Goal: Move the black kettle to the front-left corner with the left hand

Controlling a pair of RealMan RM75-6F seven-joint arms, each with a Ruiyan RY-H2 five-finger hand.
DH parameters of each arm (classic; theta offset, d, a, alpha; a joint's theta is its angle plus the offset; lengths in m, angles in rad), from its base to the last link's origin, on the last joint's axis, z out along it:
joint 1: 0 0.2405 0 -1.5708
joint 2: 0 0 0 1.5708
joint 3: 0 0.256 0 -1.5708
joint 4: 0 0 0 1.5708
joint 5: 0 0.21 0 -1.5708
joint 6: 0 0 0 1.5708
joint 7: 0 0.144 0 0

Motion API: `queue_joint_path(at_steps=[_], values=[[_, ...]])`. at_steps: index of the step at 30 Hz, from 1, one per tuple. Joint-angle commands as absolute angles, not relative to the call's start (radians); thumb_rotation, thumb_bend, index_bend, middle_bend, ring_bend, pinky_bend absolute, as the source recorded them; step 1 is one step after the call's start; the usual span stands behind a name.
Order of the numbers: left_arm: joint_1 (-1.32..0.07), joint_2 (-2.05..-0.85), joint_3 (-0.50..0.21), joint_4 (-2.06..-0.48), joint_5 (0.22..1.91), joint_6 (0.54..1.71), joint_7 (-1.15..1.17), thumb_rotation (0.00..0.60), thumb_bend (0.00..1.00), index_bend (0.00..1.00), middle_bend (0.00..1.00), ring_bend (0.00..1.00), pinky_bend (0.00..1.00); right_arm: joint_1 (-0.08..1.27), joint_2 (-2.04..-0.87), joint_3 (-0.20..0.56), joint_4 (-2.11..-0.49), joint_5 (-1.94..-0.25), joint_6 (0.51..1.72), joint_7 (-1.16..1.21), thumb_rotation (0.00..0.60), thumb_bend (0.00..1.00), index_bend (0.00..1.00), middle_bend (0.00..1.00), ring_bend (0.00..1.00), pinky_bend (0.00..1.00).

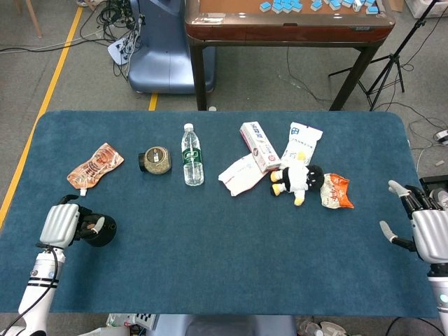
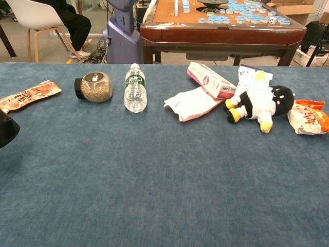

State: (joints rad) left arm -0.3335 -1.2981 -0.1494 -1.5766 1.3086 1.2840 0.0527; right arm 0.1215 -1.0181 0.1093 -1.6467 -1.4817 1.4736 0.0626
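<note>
Kettle (image 1: pixel 102 231) at near-left of tabletop (image 1: pixel 231 252), gripped by left hand (image 1: pixel 61 225), fingers wrapped round its body. Looks small, rigid, smooth; probably light, may slip, so hold needs firm wrap. Right hand (image 1: pixel 427 229) open, holding nothing.

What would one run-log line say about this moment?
left hand: grips small round black kettle | kettle: near table's left edge | right hand: open, idle
</note>
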Motion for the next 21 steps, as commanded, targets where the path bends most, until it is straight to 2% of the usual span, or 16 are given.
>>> queue_joint_path(at_steps=[1,9,21], values=[[-0.334,-1.298,-0.147,-1.567,1.320,1.293,0.065,0.527,0.32,1.00,1.00,0.98,0.26,0.122,-1.018,0.109,-1.645,-1.480,1.471,0.063,0.600,0.33,0.13,0.25,0.15,0.25],[-0.333,-1.297,-0.139,-1.559,1.339,1.304,0.085,0.572,0.32,1.00,1.00,0.98,0.34,0.125,-1.021,0.109,-1.642,-1.477,1.463,0.066,0.600,0.33,0.13,0.25,0.15,0.25],[-0.330,-1.304,-0.134,-1.555,1.351,1.312,0.084,0.567,0.32,1.00,1.00,0.98,0.34,0.126,-1.023,0.109,-1.638,-1.473,1.458,0.070,0.600,0.33,0.13,0.25,0.15,0.25]])
